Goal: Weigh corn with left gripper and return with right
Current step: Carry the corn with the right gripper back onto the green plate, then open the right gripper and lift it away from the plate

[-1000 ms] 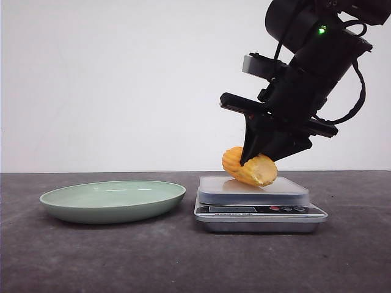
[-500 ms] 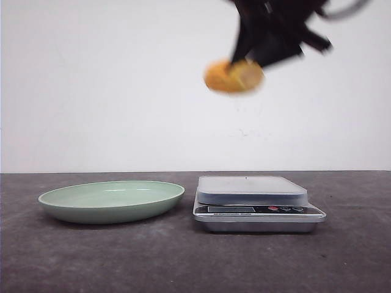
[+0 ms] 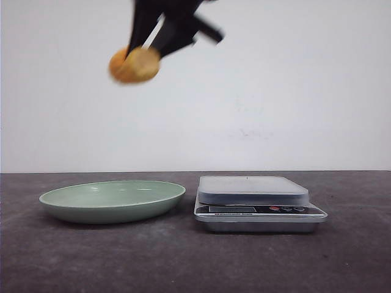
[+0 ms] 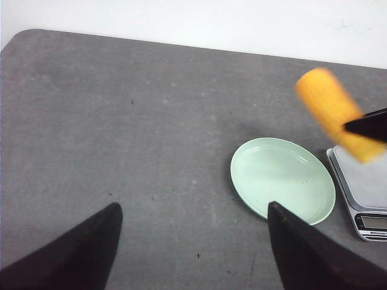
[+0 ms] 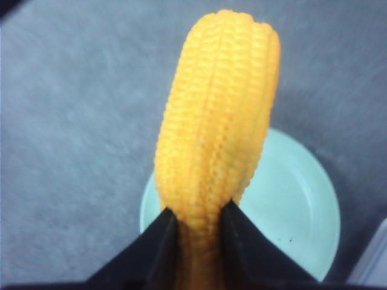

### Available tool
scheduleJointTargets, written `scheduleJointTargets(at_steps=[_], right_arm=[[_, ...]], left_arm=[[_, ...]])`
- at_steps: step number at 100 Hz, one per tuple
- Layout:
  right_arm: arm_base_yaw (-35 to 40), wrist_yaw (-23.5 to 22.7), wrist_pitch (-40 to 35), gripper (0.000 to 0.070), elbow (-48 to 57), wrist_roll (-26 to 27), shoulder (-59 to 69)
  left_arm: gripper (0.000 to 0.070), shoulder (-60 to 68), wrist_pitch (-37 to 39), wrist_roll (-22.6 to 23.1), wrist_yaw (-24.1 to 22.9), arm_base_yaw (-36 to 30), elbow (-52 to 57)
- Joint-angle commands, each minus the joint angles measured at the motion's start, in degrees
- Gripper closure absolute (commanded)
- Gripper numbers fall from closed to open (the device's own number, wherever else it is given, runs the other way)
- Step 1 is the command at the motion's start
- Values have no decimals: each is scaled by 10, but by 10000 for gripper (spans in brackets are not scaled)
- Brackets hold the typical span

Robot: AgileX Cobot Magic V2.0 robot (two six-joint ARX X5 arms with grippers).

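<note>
The corn [image 3: 134, 65] is a stubby yellow-orange cob held high in the air, above the right part of the green plate [image 3: 113, 201]. My right gripper [image 3: 146, 49] is shut on it and blurred by motion. In the right wrist view the corn [image 5: 217, 121] stands between the black fingers [image 5: 154, 248] of the right gripper [image 5: 199, 208], with the plate [image 5: 302, 211] below. My left gripper [image 4: 193, 208] is open and empty, high over bare table left of the plate [image 4: 282, 178]. The corn [image 4: 338, 112] also shows there; the left gripper is out of the front view.
A silver kitchen scale [image 3: 256, 201] with an empty pan stands right of the plate, and it shows at the edge of the left wrist view [image 4: 363, 193]. The dark grey table [image 3: 195, 262] meets a white wall behind.
My right gripper has lifted the corn off the scale pan, raised it high and carried it left, from over the scale to over the plate.
</note>
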Motion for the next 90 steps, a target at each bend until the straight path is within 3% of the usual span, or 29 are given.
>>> scheduleJointTargets(at_steps=[1,25,30,40,45,65,90], right_arm=[[6,7,-5,700,31,-11,43],[6,11,-21,679,56,-16,131],[6,10,-24,574,56,-17,142],[9,6,-29,278,56,-19,156],[9,7,-30,205,56,-19,159],[14,30,-32,194,60,-21,156],[-25,28,-98,195,64,-43,75]], left_arm=[[265,0,-14,-7,-2,-3,7],[265,0,-14,-9,-2,-3,7],[265,0,-14,-9,-1,-3,7],[265,0,-14,-9,-1,-3,7],[265,0,-14,-9,-1,-3,7],[265,0,-14,-9,-2,-3,7],[265,0,-14,-9,-2,-3,7]])
